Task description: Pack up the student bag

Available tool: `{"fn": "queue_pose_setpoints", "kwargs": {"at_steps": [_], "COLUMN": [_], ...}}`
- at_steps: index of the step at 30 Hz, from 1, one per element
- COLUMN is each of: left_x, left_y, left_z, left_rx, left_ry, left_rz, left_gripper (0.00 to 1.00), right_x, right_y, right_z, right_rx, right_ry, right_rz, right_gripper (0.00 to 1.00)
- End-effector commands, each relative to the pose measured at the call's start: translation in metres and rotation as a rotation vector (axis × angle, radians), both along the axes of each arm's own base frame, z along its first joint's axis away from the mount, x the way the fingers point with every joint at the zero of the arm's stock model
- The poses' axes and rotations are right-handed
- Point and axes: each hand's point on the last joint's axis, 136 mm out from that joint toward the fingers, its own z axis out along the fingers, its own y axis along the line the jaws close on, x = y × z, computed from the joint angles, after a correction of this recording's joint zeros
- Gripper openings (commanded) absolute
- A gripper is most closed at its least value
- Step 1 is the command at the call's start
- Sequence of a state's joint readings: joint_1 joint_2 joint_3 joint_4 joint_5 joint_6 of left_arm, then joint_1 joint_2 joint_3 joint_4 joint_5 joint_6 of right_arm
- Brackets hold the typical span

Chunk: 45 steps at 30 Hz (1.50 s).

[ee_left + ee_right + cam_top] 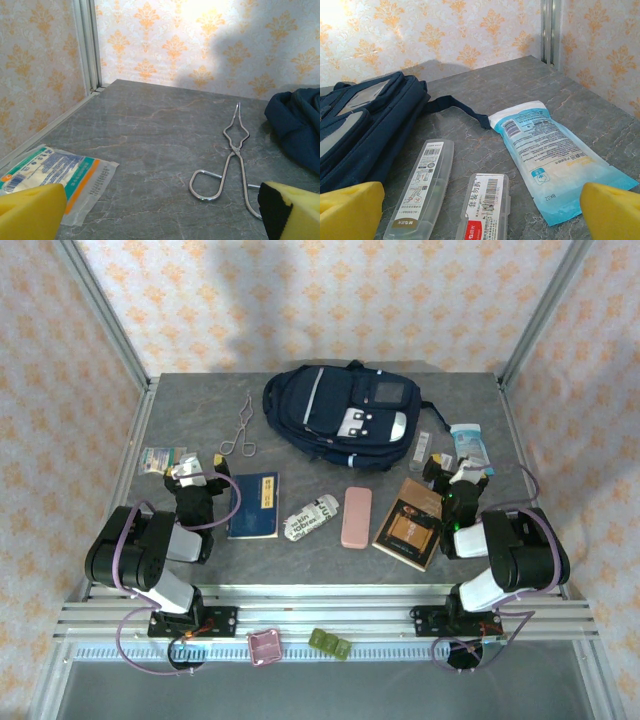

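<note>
My left fingers [30, 212] and right fingers [610, 210] are wide open, holding nothing. The student bag [335, 420] lies flat at the far middle of the surface [200, 410]. My worry: tugging it one-handed could shove the clear cases [427, 185] around.

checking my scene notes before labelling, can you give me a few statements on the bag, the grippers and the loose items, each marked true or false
1. The student bag lies at the far side of the table. True.
2. The left gripper is shut on the metal tongs. False: it is open, and the tongs lie on the table ahead of it, untouched.
3. The pink case lies between the printed roll and the brown book. True.
4. The blue-and-white pouch is inside the bag. False: it lies flat on the table to the right of the bag.
5. The right gripper is open and holds nothing. True.
</note>
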State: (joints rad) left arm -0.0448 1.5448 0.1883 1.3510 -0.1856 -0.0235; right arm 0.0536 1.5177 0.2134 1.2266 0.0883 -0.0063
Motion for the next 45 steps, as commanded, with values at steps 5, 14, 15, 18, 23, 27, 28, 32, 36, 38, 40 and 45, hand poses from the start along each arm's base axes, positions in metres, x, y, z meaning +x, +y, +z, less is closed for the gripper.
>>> {"fn": "queue_pose_setpoints", "kwargs": {"at_steps": [5, 14, 15, 18, 23, 27, 28, 32, 36, 38, 40, 45], "left_x": [0.004, 0.007, 0.006, 0.008, 0.014, 0.024, 0.028, 0.032, 0.032, 0.032, 0.031, 0.033], "left_y": [0.0, 0.02, 0.025, 0.021, -0.014, -0.049, -0.058, -0.092, -0.127, -0.14, -0.155, -0.177], "left_z": [0.007, 0.036, 0.044, 0.069, 0.099, 0.091, 0.083, 0.059, 0.041, 0.03, 0.023, 0.012], "left_rx": [0.009, -0.024, -0.045, -0.167, -0.452, -0.589, -0.602, -0.687, -0.73, -0.756, -0.79, -0.78], "left_ry": [-0.018, 0.004, -0.01, -0.048, -0.125, -0.022, 0.034, 0.158, 0.228, 0.261, 0.289, 0.346], "left_rz": [-0.011, 0.112, 0.142, 0.119, -0.093, -0.25, -0.276, -0.328, -0.382, -0.402, -0.438, -0.465], "left_gripper": [1.0, 1.0, 1.0, 1.0, 0.97, 0.45, 0.42, 0.47, 0.56, 0.57, 0.57, 0.58], "right_x": [0.004, 0.022, 0.023, 0.028, 0.041, 0.049, 0.047, 0.036, 0.023, 0.022, 0.027, 0.045], "right_y": [0.0, -0.004, -0.003, -0.004, 0.018, 0.083, 0.098, 0.161, 0.211, 0.221, 0.221, 0.222], "right_z": [0.008, 0.056, 0.064, 0.095, 0.106, 0.097, 0.089, 0.049, 0.004, -0.008, -0.02, -0.039], "right_rx": [-0.019, 0.018, 0.034, 0.18, 0.554, 0.718, 0.746, 0.829, 0.964, 0.977, 0.981, 1.012], "right_ry": [-0.019, 0.008, 0.004, -0.014, 0.097, 0.231, 0.267, 0.434, 0.58, 0.589, 0.616, 0.645], "right_rz": [0.006, -0.032, -0.031, -0.06, 0.007, 0.288, 0.325, 0.395, 0.431, 0.414, 0.368, 0.288], "right_gripper": [1.0, 1.0, 1.0, 1.0, 0.73, 0.6, 0.62, 0.68, 0.69, 0.7, 0.72, 0.74]}}
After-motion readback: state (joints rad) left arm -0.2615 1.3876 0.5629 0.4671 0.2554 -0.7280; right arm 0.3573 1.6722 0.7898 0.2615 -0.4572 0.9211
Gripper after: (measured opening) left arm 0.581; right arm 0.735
